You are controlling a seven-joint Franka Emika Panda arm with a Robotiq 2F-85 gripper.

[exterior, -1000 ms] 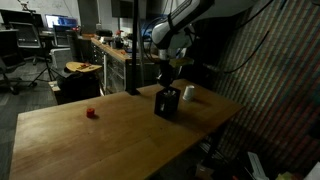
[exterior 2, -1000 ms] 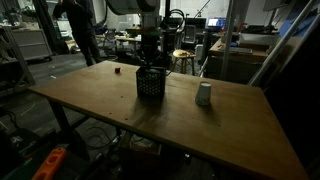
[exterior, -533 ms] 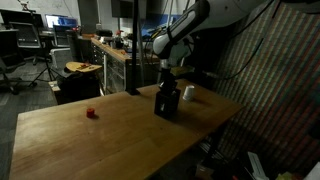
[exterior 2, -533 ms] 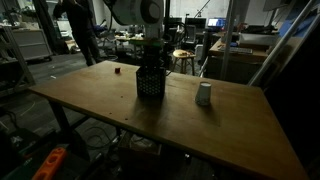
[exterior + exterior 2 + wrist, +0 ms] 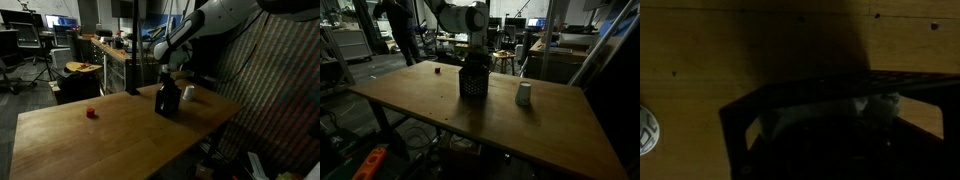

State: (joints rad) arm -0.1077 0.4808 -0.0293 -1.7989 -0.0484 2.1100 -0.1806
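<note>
Mesh basket (image 5: 472,80) on wooden workshop table (image 5: 420,108)

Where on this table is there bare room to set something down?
Bare wood lies between the small red object and the black mesh container, plus the near table edge. Crowded: gripper at container, white cup beside it.

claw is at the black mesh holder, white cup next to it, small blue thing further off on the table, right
Not quite: the small thing is red, not blue, as an exterior view shows. The claw is at the black mesh holder, white cup next to it.
</note>
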